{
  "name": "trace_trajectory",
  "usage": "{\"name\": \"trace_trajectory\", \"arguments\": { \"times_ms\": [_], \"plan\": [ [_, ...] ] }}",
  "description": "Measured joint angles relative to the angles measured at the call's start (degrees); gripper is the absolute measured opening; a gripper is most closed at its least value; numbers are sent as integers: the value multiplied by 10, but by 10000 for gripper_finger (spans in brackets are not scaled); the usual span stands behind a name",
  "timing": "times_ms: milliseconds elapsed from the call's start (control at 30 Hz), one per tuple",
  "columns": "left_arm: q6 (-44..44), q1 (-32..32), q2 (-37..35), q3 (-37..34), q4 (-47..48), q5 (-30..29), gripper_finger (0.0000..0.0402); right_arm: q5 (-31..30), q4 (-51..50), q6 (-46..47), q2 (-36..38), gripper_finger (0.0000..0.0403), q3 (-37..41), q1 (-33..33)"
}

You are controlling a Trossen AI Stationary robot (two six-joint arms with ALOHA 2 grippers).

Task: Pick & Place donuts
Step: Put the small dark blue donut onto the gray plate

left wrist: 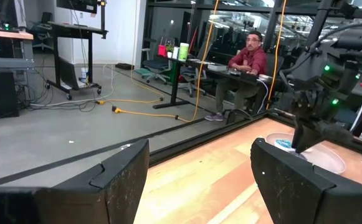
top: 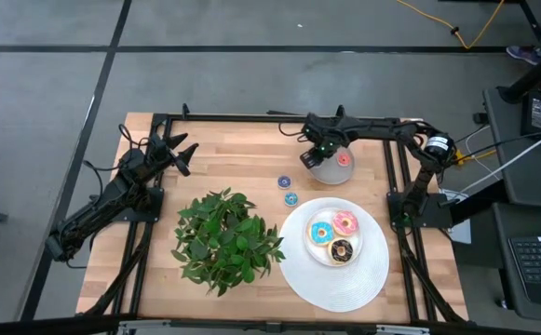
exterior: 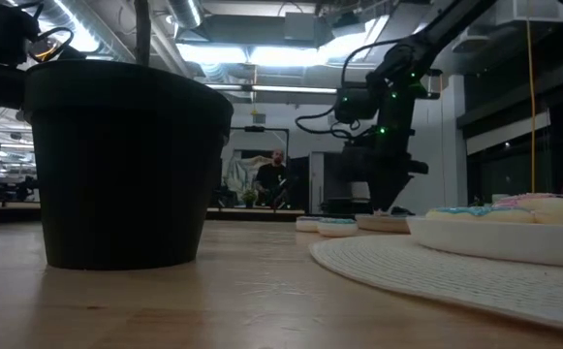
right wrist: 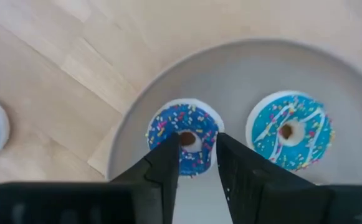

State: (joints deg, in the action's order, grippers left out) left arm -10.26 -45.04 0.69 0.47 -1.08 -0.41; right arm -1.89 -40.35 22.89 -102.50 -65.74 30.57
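Observation:
My right gripper (top: 318,154) (right wrist: 196,146) points down into the round grey dish (top: 331,173) (right wrist: 243,74) at the table's far side. Two tiny blue sprinkled donuts lie flat in the dish (right wrist: 184,127) (right wrist: 288,132), and a tiny red one (top: 344,160) lies there too. Two more tiny blue ones lie on the table (top: 285,181) (top: 291,198). The light blue (top: 321,233), pink (top: 345,221) and dark brown (top: 342,249) donuts sit on a small plate. My left gripper (top: 182,154) (left wrist: 199,168) waits open at the far left. My right gripper comes from above, pointing down, onto one tiny blue donut. One finger (right wrist: 168,158) stands at its hole and the other (right wrist: 230,158) outside its rim, with one side of the ring (right wrist: 199,134) between them. The donut lies flat on the dish floor.
A leafy plant (top: 223,240) in a black pot (exterior: 126,165) stands mid-table, left of the white round mat (top: 344,288) under the small plate. Bare wood lies between the plant and the far edge. A person (left wrist: 249,62) sits beyond the table.

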Motion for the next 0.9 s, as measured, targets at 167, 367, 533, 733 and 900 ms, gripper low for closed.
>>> {"name": "trace_trajectory", "arguments": {
  "times_ms": [167, 367, 533, 733, 900],
  "plan": [
    [0, 0, 0, 0, 0, 0, 270, -6, -18, -26, 0, 107, -26, 0],
    [0, 0, 0, 0, 0, 0, 270, 26, -50, -101, 0, 119, -57, 0],
    [0, 0, 0, 0, 0, 0, 270, 35, -101, -178, 0, 164, -94, 0],
    [0, 0, 0, 0, 0, 0, 270, 36, -144, -234, 0, 207, -143, 4],
    [0, 0, 0, 0, 0, 0, 270, 35, -137, -193, 0, 216, -176, -12]
  ]
}}
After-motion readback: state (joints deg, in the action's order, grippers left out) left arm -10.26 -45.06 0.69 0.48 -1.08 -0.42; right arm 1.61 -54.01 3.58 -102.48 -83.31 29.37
